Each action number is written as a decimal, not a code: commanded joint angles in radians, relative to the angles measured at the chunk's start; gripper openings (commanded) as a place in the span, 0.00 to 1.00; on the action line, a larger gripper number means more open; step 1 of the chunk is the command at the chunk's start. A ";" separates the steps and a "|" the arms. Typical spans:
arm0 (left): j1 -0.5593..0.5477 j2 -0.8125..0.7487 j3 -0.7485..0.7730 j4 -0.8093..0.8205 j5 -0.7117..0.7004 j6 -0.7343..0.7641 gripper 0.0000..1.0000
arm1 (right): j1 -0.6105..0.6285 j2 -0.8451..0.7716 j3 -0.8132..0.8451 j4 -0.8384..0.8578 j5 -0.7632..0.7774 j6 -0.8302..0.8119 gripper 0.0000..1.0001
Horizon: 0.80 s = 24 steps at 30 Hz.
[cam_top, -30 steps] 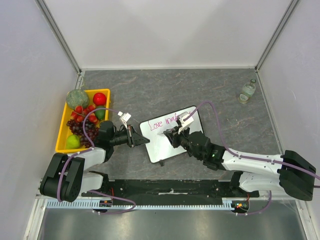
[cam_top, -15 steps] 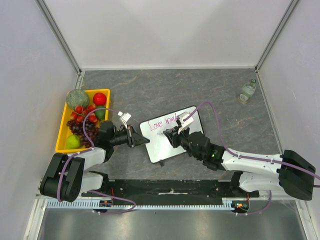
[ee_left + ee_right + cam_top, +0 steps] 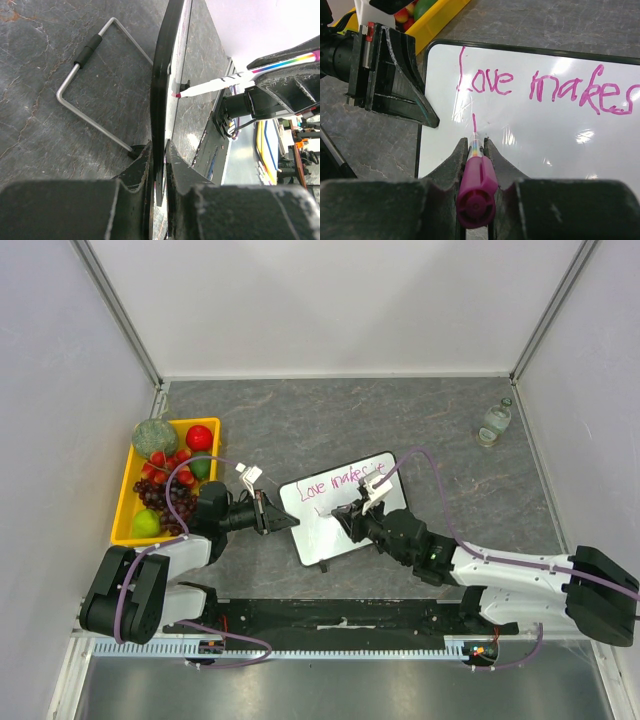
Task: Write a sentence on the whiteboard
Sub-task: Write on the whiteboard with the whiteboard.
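Observation:
The whiteboard [image 3: 322,532] stands tilted on the table, and my left gripper [image 3: 284,521] is shut on its left edge. The left wrist view shows the board edge-on [image 3: 162,75] between my fingers [image 3: 159,165]. My right gripper [image 3: 476,145] is shut on a pink-capped marker [image 3: 476,190]. The marker's tip touches the board under the "L". The sentence [image 3: 545,87] reads "Love makes" in pink on one line. A short pink stroke [image 3: 474,121] sits below it. From the top, my right gripper [image 3: 350,512] hovers over the board's middle.
A yellow tray [image 3: 120,510] of fruit sits at the left, close behind my left arm. A small glass bottle [image 3: 494,423] stands at the far right. The board's wire stand [image 3: 95,85] rests on the grey table behind it.
My right gripper with the marker has shifted a little toward the near edge, uncovering the end of the first line. The left gripper and the board have stayed put.

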State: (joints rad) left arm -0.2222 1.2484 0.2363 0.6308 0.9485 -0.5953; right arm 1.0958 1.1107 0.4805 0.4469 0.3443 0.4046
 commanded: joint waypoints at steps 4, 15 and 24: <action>-0.003 0.003 0.017 0.018 -0.010 0.028 0.02 | 0.022 -0.025 -0.029 -0.024 -0.011 0.022 0.00; 0.000 0.003 0.017 0.018 -0.011 0.028 0.02 | 0.029 -0.006 0.003 -0.010 0.039 0.011 0.00; 0.000 0.002 0.015 0.018 -0.011 0.028 0.02 | 0.029 0.008 0.049 -0.002 0.099 -0.010 0.00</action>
State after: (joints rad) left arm -0.2222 1.2484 0.2363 0.6308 0.9485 -0.5953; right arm 1.1221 1.1091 0.4797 0.4297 0.3786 0.4149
